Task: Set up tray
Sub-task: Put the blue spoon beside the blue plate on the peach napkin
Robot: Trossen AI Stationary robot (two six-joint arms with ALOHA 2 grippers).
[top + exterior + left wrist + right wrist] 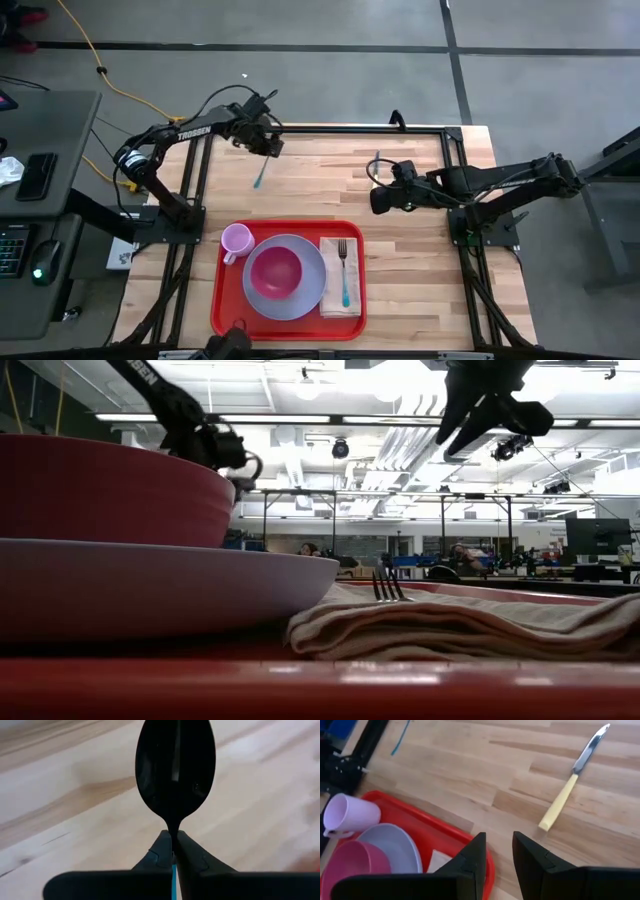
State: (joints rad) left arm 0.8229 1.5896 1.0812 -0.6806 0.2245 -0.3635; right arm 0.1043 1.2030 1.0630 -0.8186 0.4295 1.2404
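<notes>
The red tray [222,300] lies at the table's near middle. On it stand a pink cup [236,240] and a grey-blue plate [310,295] with a pink bowl [276,272], beside a beige napkin [330,300] that carries a blue-handled fork [344,270]. My left gripper [270,147] hangs over the far left of the table, shut on a spoon [175,770] with a blue handle [258,178]. My right gripper [499,837] is open with nothing between its fingers. It hovers right of centre, beyond the tray's far right corner. A yellow-handled knife [570,785] lies flat on the wood. My left gripper pinches the spoon's thin neck [173,827], just behind its bowl, between its two fingertips. The spoon runs across the fingers: the bowl sticks out on the wrist camera's side and the blue handle [173,880] on the other. The fingers slant down toward the wood, and the spoon looks clear of the table.
Bare wood lies between the tray and the table's far edge, with the knife [376,160] on it near my right gripper. The arms' black frames [190,200] stand at the table's left and right sides. A desk with a phone and a keyboard stands left of the table.
</notes>
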